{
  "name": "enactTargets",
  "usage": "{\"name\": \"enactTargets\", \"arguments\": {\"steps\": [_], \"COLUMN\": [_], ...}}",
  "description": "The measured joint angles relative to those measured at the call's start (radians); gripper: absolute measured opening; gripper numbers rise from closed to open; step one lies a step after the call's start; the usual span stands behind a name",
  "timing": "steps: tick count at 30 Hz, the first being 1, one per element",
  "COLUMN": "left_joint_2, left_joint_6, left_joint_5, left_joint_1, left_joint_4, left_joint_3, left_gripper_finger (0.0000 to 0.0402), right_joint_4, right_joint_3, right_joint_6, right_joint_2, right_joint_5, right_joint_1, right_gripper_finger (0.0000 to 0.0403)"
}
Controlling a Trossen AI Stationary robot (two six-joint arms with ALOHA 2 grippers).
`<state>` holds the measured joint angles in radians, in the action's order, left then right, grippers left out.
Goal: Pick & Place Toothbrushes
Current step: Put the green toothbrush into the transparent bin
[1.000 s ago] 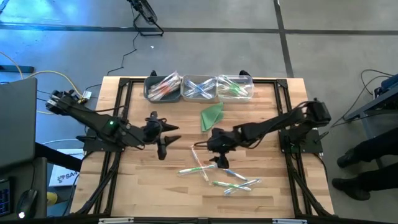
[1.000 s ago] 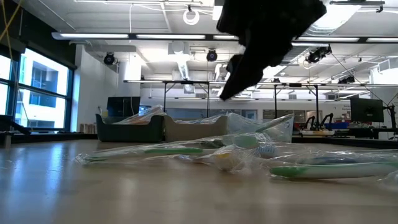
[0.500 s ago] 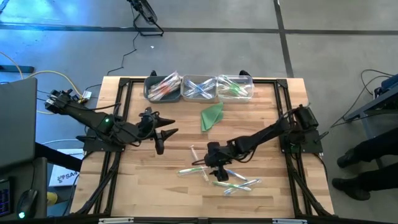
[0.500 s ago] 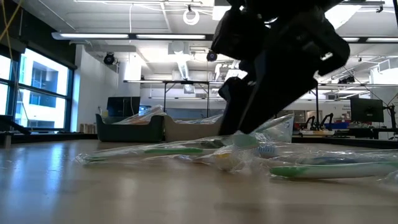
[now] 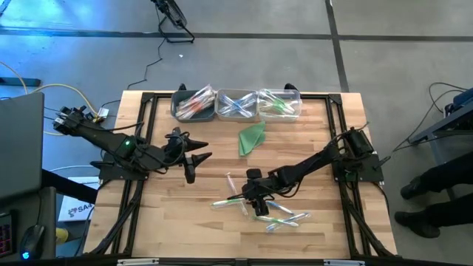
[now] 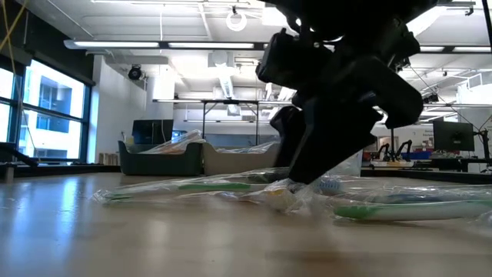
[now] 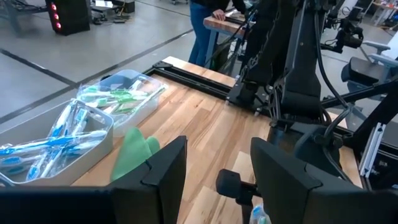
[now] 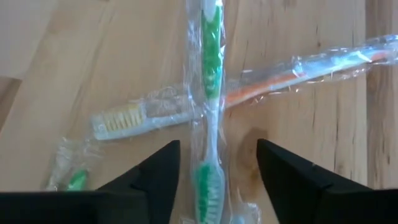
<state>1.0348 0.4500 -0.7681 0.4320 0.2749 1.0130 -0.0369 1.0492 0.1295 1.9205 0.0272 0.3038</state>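
From above, my right gripper (image 5: 256, 207) is down on the loose scatter of wrapped toothbrushes (image 5: 259, 209) near the front middle of the desk (image 5: 325, 148), because that pile is what still has to be sorted; three bins (image 5: 236, 104) sit in a row along the far edge, each already holding brushes of one colour, so I judge each pick is meant to go to the bin that matches it. My left gripper (image 5: 194, 158) waits over bare wood to the left of the pile, well apart from it, its fingers spread and empty. A folded green cloth (image 5: 252, 137) lies between the bins and the pile and is not my concern. From desk level, my right gripper (image 6: 296, 178) reaches right down to the crinkled wrappers, its tips at the heap. Past my left gripper (image 7: 214, 174), held wide with nothing in it, I see the green cloth (image 7: 134, 152), two of the bins (image 7: 93, 121) and the right arm (image 7: 292, 93) beyond. Through my right wrist view the picture is clearest: a green-handled toothbrush (image 8: 210, 106) in its clear wrap runs straight down the gap between my two fingers (image 8: 155, 174), lying across an orange-handled toothbrush (image 8: 249, 87) beneath it. My fingers stand either side of the green one, apart from it and not yet gripping, set so that closing should pinch only the top brush.
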Motion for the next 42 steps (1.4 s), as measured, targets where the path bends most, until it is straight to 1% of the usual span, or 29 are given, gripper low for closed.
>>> {"name": "enactTargets", "arguments": {"steps": [12, 17, 22, 25, 29, 36, 42], "left_joint_2": [0.0, 0.0, 0.0, 0.0, 0.0, 0.0, 0.0], "left_joint_6": [0.006, 0.009, 0.026, 0.026, 0.027, 0.027, 0.027], "left_joint_5": [0.0, 0.0, 0.0, 0.0, 0.0, 0.0, 0.0], "left_joint_1": [0.0, 0.0, 0.0, 0.0, 0.0, 0.0, 0.0], "left_joint_4": [0.014, 0.014, 0.013, 0.013, 0.013, 0.013, 0.013], "left_joint_3": [0.0, 0.0, 0.0, 0.0, 0.0, -0.001, -0.001], "left_gripper_finger": [0.0175, 0.0175, 0.0175, 0.0175, 0.0175, 0.0175, 0.0175], "right_joint_4": [0.009, 0.013, 0.015, 0.012, 0.004, -0.09, -0.24], "right_joint_3": [0.0, 0.0, 0.0, 0.0, 0.0, -0.001, 0.001], "right_joint_6": [-0.003, -0.003, -0.004, -0.028, -0.079, -0.109, -0.109], "right_joint_2": [0.0, 0.0, -0.001, -0.023, -0.074, -0.229, -0.422], "right_joint_5": [-0.004, -0.005, -0.004, 0.002, 0.048, 0.124, 0.22], "right_joint_1": [-0.001, -0.001, -0.004, -0.006, -0.009, -0.054, -0.102], "right_gripper_finger": [0.0064, 0.0014, 0.0009, 0.0007, 0.0005, 0.0005, 0.0004]}}
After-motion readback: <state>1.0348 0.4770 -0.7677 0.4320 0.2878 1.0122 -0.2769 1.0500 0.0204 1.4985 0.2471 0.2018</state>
